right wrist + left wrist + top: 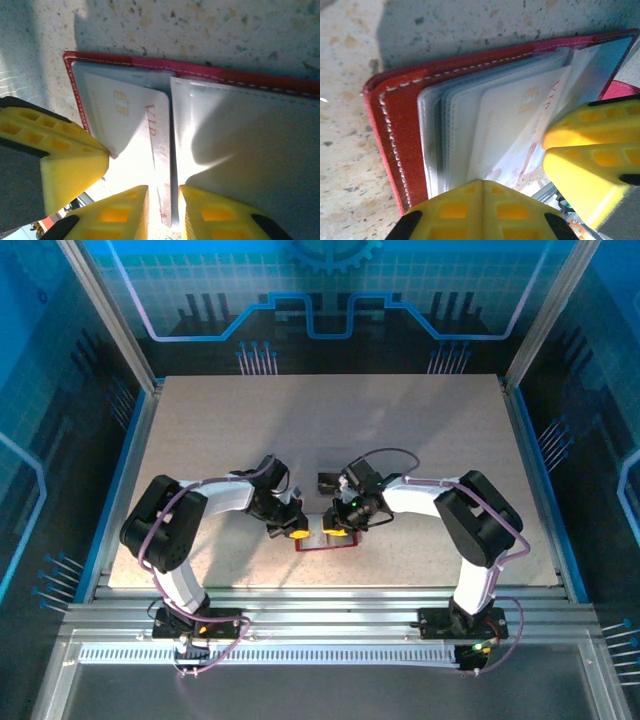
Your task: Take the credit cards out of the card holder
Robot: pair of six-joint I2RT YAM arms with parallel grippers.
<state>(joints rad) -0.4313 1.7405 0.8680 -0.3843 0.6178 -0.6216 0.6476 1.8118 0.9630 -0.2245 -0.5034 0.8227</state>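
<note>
Overhead, the red wallet [325, 549] lies under both pincers. Close up, the right pincer [164, 194] is part open around the pale card's edge; the left pincer [481, 189] beside it is shut, empty.

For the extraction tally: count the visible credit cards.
2. A pale VIP card lies askew in the open red card holder, its edge between the right end effector's fingers; a dark card lies on the table beyond it. Others may hide in sleeves.

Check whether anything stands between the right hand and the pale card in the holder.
Nothing visible does: an edge of the pale card lies inside the right hand. The left hand sits beside, not between.
</note>
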